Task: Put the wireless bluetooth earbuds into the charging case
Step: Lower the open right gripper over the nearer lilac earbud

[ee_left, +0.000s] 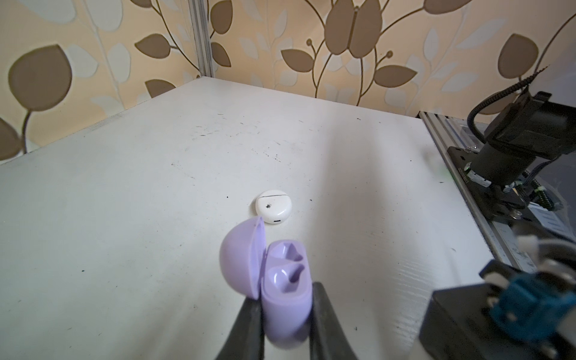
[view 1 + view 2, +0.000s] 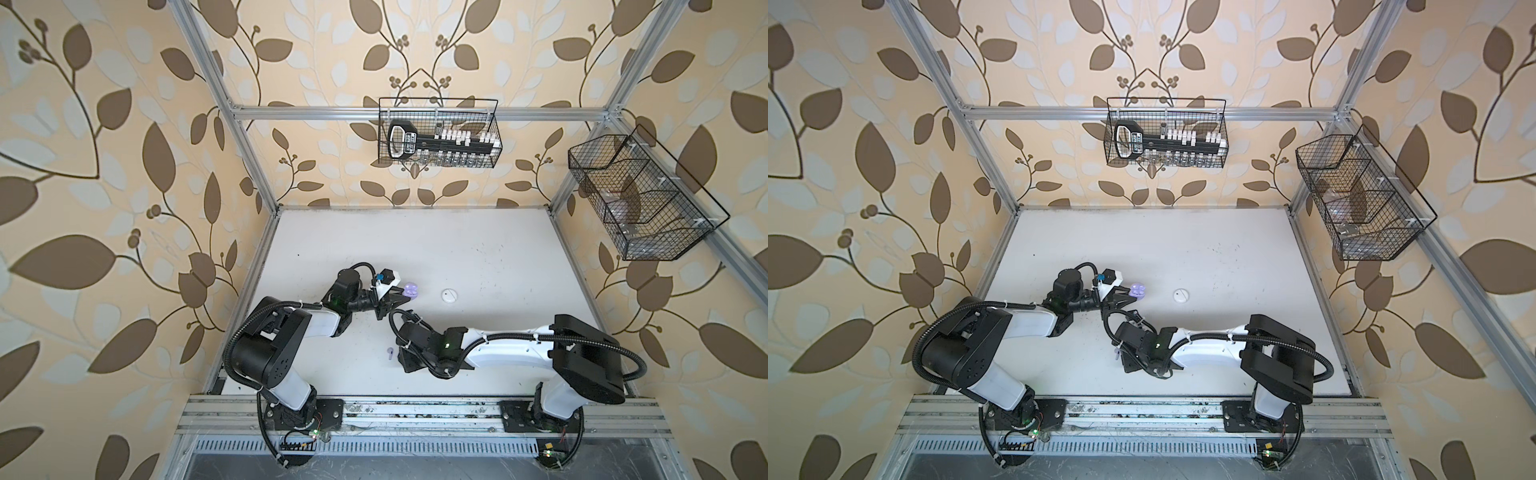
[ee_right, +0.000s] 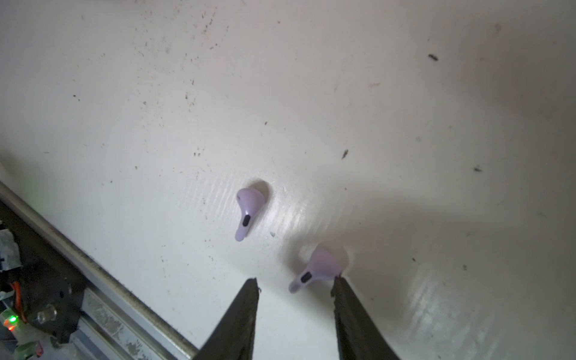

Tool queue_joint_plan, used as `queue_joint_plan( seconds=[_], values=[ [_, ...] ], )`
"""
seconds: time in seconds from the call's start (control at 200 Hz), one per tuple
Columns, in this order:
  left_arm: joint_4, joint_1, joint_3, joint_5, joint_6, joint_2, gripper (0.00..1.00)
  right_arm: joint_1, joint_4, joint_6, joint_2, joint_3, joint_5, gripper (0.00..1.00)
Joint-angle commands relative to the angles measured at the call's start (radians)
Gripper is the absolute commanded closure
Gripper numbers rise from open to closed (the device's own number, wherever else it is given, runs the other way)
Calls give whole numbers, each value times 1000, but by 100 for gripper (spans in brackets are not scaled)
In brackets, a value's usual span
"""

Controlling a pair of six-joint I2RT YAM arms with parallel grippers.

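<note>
My left gripper [image 1: 285, 294] is shut on the base of a lilac charging case [image 1: 285, 280], whose lid stands open; both of its sockets are empty. Both top views show that case [image 2: 411, 289] [image 2: 1137, 289] held left of centre. Two lilac earbuds lie on the white table under my right gripper [image 3: 296, 285], which is open. One earbud [image 3: 247, 212] lies apart ahead of the fingers. The other earbud [image 3: 318, 269] lies at the tip of one finger [image 3: 343, 299], not clamped. Only one earbud [image 2: 390, 352] shows in a top view; the right wrist hides the other.
A closed white round case [image 2: 449, 296] [image 1: 273, 206] lies on the table right of the lilac case. A wire basket [image 2: 440, 133] hangs on the back wall and another basket [image 2: 640, 199] on the right wall. An aluminium rail [image 2: 415, 411] with both arm bases runs along the front edge.
</note>
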Motion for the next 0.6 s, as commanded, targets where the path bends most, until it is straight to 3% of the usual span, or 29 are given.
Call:
queue_joint_plan(
  seconds=[0.0, 0.595],
  values=[
    [34, 13, 12, -1, -9, -26, 100, 2, -43, 0, 27, 24, 0, 60],
    [21, 15, 18, 3, -15, -26, 100, -15, -59, -31, 85, 63, 14, 60]
  ],
)
